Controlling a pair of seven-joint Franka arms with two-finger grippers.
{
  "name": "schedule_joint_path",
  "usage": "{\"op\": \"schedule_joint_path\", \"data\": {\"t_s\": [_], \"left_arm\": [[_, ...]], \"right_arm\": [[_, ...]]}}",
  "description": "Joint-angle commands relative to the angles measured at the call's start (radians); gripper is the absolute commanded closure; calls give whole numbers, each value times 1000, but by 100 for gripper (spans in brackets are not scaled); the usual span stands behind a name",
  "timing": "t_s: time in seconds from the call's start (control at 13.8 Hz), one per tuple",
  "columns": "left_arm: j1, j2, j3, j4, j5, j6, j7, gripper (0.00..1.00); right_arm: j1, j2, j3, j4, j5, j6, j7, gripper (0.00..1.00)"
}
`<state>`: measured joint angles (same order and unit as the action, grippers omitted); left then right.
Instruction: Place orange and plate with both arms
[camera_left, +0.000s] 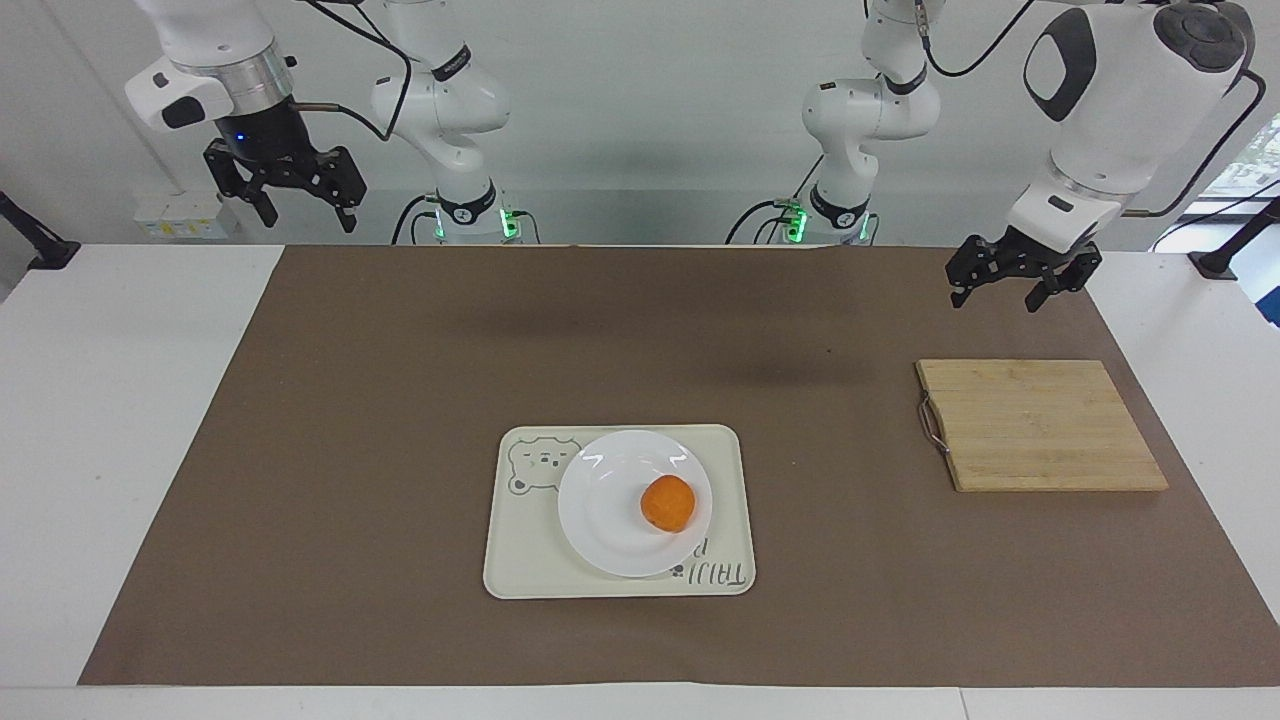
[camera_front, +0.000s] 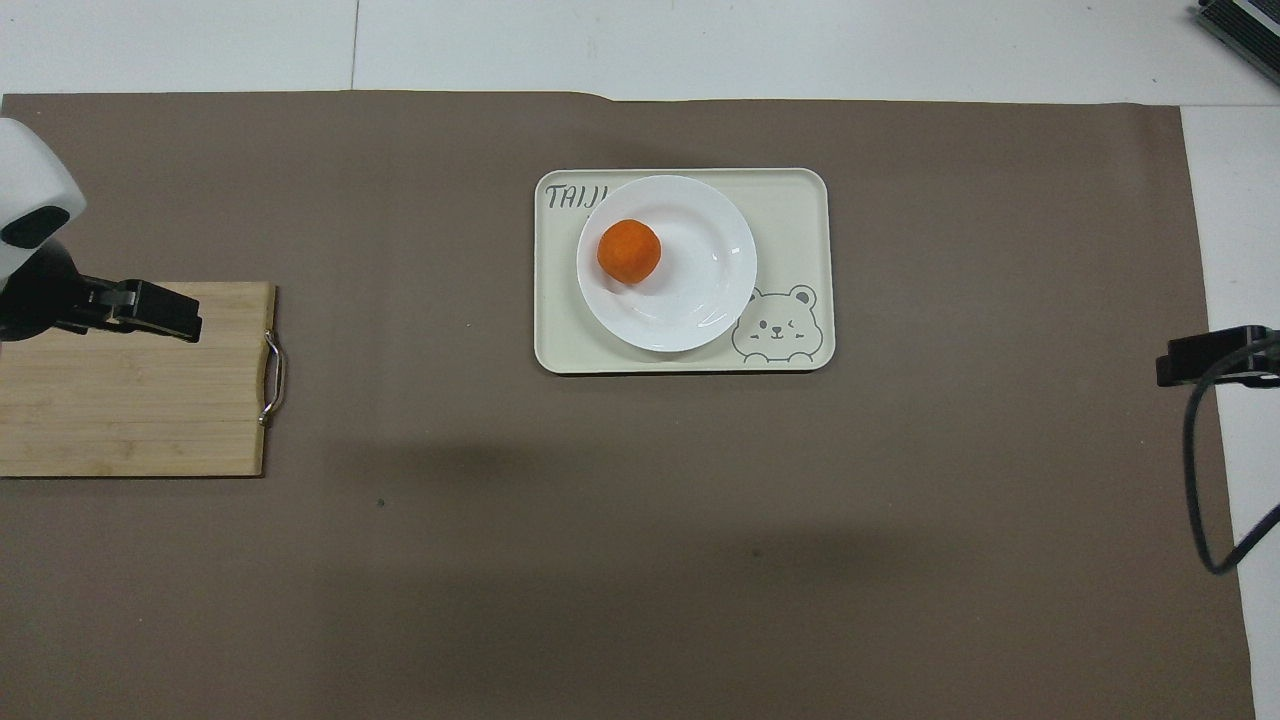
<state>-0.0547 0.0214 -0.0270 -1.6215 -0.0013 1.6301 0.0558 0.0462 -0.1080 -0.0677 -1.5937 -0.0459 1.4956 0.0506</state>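
The orange (camera_left: 668, 503) (camera_front: 629, 251) lies on the white plate (camera_left: 600, 495) (camera_front: 700, 290), toward the plate's side at the left arm's end. The plate rests on a cream tray (camera_left: 520, 560) (camera_front: 790, 200) with a bear drawing, mid-table. My left gripper (camera_left: 993, 300) (camera_front: 160, 310) hangs open and empty above the wooden cutting board's area, well apart from the plate. At the right arm's end, my right gripper (camera_left: 310, 218) (camera_front: 1205, 358) is raised high over the mat's edge, open and empty.
A wooden cutting board (camera_left: 1040, 425) (camera_front: 130, 400) with a metal handle lies at the left arm's end. A brown mat (camera_left: 400, 400) (camera_front: 450, 560) covers most of the white table.
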Motion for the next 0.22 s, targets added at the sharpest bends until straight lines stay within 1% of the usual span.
{"op": "schedule_joint_path", "data": {"t_s": [0.0, 0.15], "left_arm": [[10, -6, -8, 3, 21, -9, 10, 0], [10, -6, -8, 3, 21, -9, 9, 0]], "right_arm": [[-9, -4, 3, -8, -3, 12, 15, 0], [-9, -4, 3, -9, -3, 12, 15, 0]]}}
